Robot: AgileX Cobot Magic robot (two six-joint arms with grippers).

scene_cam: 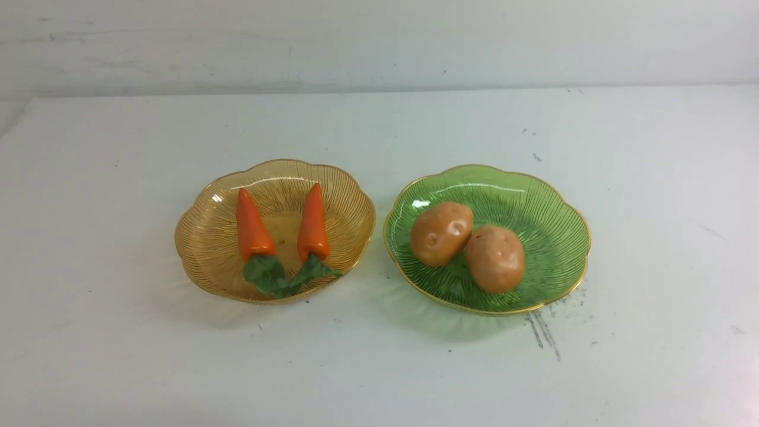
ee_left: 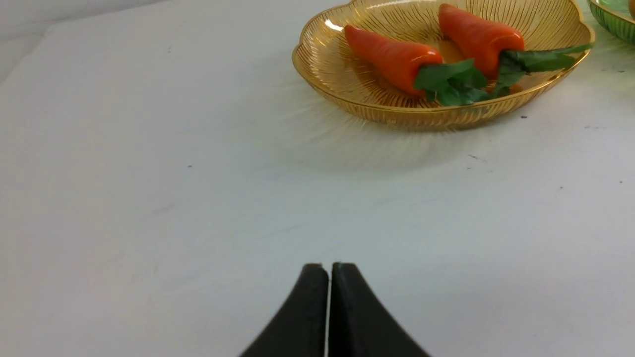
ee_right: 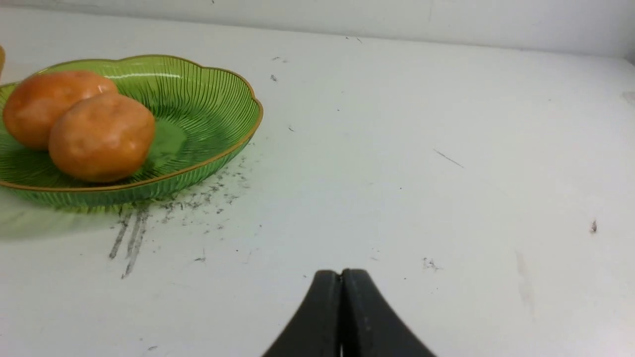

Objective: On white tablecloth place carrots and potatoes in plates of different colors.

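Note:
On the white tablecloth [scene_cam: 379,367] stand two ribbed plates. The amber-yellow plate [scene_cam: 204,243] on the left holds two orange carrots [scene_cam: 252,225] [scene_cam: 313,222], green tops toward me. The green plate [scene_cam: 557,237] on the right holds two tan potatoes [scene_cam: 442,232] [scene_cam: 496,258], touching each other. Neither gripper shows in the front view. In the left wrist view my left gripper [ee_left: 328,270] is shut and empty, well short of the amber plate [ee_left: 322,69] with its carrots [ee_left: 392,54]. In the right wrist view my right gripper [ee_right: 341,276] is shut and empty, away from the green plate [ee_right: 213,114] and potatoes [ee_right: 101,136].
Grey scuff streaks and dark specks [scene_cam: 542,329] mark the cloth by the green plate's near right rim. A pale wall [scene_cam: 379,41] rises behind the table's far edge.

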